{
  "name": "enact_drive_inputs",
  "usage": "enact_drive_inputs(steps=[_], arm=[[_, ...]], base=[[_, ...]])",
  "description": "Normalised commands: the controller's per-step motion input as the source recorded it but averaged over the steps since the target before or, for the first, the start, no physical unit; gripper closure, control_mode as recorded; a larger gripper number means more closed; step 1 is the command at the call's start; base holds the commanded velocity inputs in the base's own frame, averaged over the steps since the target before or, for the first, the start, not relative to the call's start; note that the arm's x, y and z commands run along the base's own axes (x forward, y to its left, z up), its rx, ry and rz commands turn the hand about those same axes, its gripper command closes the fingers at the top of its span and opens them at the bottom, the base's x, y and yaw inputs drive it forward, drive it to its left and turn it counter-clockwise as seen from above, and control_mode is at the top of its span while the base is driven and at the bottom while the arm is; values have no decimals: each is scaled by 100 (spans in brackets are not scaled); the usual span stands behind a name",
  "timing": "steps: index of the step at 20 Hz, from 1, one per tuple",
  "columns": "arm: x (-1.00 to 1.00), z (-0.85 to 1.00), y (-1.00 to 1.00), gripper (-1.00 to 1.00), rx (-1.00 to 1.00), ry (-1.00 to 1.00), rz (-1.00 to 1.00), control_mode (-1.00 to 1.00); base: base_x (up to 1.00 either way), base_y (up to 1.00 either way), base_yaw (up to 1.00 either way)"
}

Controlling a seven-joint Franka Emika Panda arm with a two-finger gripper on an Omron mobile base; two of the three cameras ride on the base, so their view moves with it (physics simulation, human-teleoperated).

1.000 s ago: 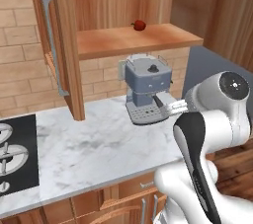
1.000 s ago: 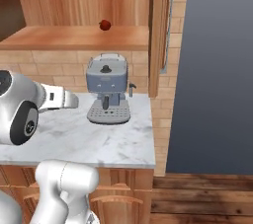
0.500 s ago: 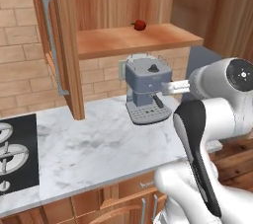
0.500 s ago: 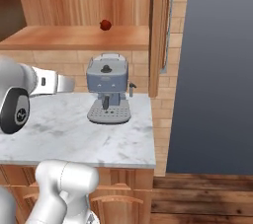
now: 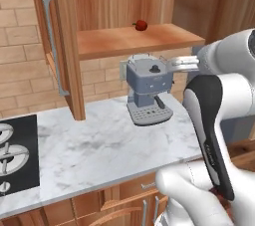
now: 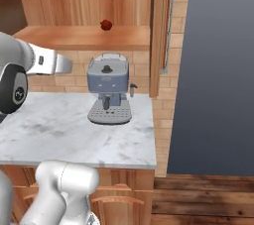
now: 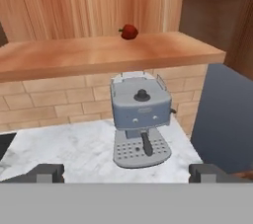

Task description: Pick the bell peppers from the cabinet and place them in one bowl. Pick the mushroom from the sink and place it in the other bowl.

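Arm's swung up toward the cabinet since a second ago, gripper wide apart, holding nothing. One pepper sits on the shelf at 12 o'clock, above the coffee machine

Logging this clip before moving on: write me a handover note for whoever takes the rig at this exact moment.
Gripper: jaws open, empty, raised in front of the coffee machine and facing the cabinet.
Cabinet: door open. One red pepper lies on the shelf, near the back; a second pepper cannot be made out from here.
Coffee machine stands on the marble counter below the shelf; stovetop at the counter's left end.
Done: nothing visibly placed so far.
Left: pick the pepper off the shelf, find the second one, put both in one bowl, then move the mushroom from the sink to the other bowl.
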Motion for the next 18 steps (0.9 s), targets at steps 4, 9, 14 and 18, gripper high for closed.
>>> enact_drive_inputs(steps=[4,9,14,18], arm=[[0,45,0,-100,1,-7,-1,-100],[24,20,0,-100,0,-4,-4,-100],[44,8,0,-100,0,-11,0,-100],[72,-1,0,-100,-1,-8,2,-100]], base=[[0,0,0],[0,0,0],[0,0,0],[0,0,0]])
